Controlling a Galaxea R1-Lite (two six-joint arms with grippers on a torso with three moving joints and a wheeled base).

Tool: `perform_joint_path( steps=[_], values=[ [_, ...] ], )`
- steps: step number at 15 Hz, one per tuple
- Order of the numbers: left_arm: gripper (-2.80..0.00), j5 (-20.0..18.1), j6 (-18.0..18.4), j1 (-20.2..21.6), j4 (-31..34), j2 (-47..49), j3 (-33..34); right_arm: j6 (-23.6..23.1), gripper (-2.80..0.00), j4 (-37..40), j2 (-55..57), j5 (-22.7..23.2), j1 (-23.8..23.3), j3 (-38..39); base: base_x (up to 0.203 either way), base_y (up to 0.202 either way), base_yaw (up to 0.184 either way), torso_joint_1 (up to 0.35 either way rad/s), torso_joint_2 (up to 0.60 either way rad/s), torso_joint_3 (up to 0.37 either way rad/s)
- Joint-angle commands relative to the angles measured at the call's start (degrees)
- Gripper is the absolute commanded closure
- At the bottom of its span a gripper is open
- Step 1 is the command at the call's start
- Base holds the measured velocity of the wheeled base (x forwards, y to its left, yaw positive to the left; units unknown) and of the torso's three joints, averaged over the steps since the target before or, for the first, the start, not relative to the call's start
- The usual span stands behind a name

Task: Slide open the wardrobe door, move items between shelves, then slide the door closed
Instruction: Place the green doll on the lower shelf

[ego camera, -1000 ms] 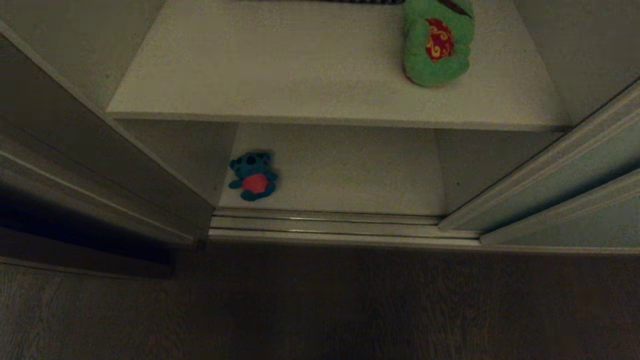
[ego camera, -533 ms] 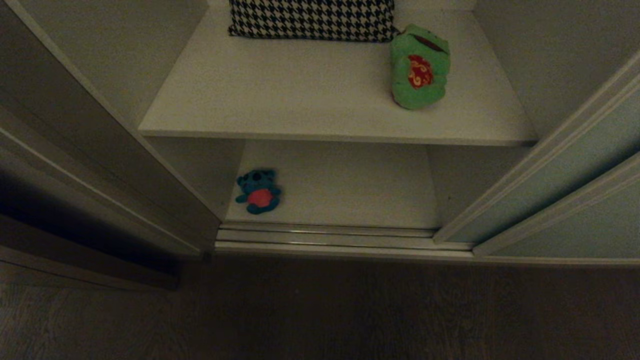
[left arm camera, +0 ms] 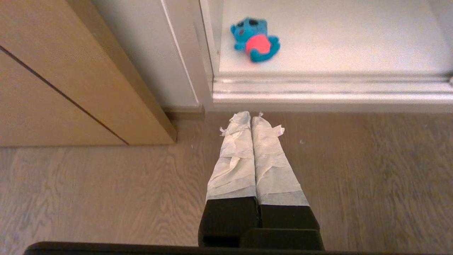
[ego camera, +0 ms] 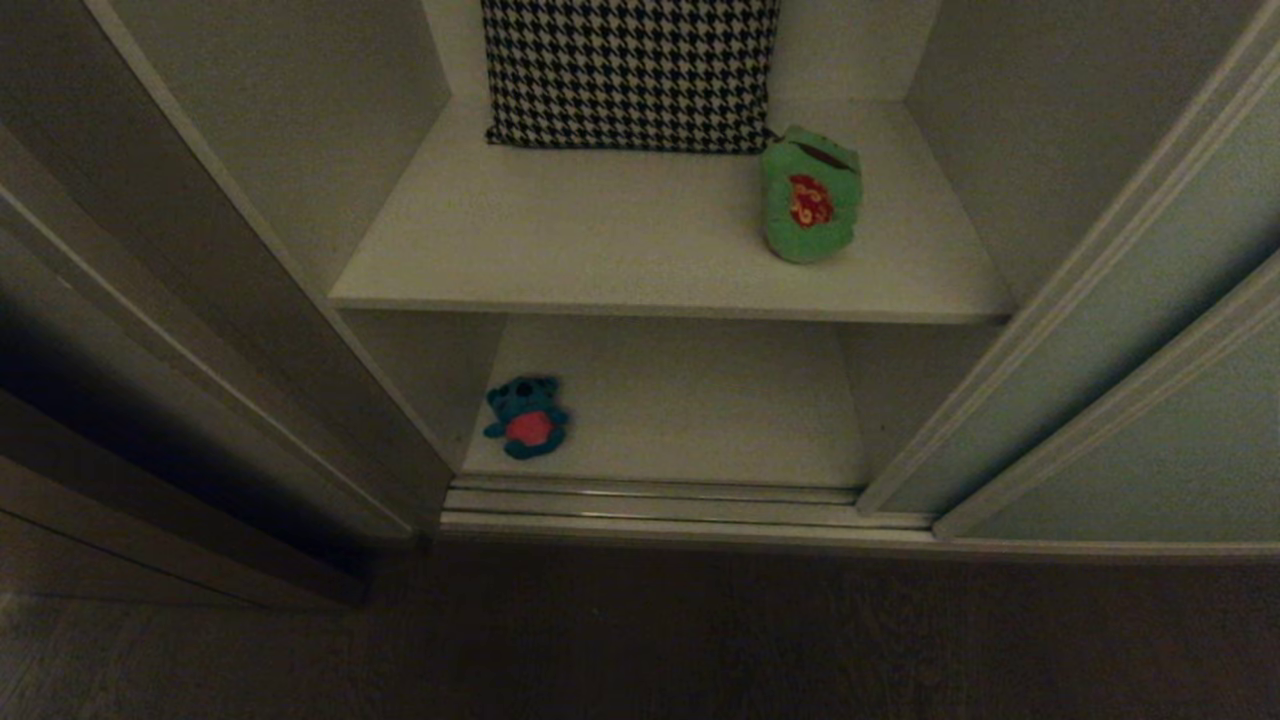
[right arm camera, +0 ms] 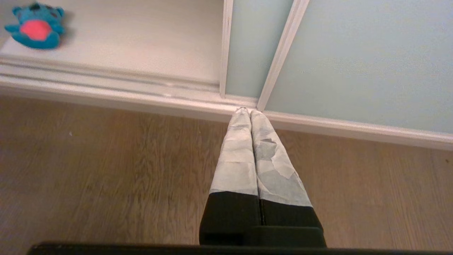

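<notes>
Your green frog [ego camera: 810,195] sits on the upper shelf [ego camera: 560,240], the teal bear [ego camera: 527,417] on the floor shelf [ego camera: 700,400] below, door [ego camera: 1130,400] open. The view has lifted, revealing the houndstooth cushion [ego camera: 630,70]. Left gripper [left arm camera: 252,118] and right gripper [right arm camera: 247,112] hang empty, fingers together.

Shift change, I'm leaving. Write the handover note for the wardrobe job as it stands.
Left gripper: shut, empty, above the floor before the wardrobe.
Right gripper: shut, empty, near the door track.
Door: slid open to the right.
Frog: upper shelf, beside the cushion.
Bear: lower shelf, front left corner.
Done: door open.
Left: move the toys between shelves, close the door.
</notes>
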Motion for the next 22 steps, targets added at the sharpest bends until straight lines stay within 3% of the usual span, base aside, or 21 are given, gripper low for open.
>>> perform_joint_path(
  steps=[1, 3, 22],
  values=[
    [0.00, 0.01, 0.01, 0.00, -0.09, 0.18, 0.10, -0.03, 0.00, 0.00, -0.01, 0.01, -0.02, 0.09, 0.000, 0.000, 0.000, -0.001, 0.00, 0.062],
    [0.00, 0.09, -1.31, 0.00, -0.10, 0.19, 0.09, -0.03, 0.00, 0.00, -0.01, 0.01, -0.02, 0.09, 0.000, 0.000, 0.000, 0.003, 0.00, 0.074],
    [0.00, 0.44, -1.47, 0.00, -0.01, 0.19, 0.01, -0.03, 0.00, 0.00, -0.01, 0.01, -0.02, 0.09, 0.000, 0.000, 0.000, 0.000, 0.00, 0.007]
  ],
)
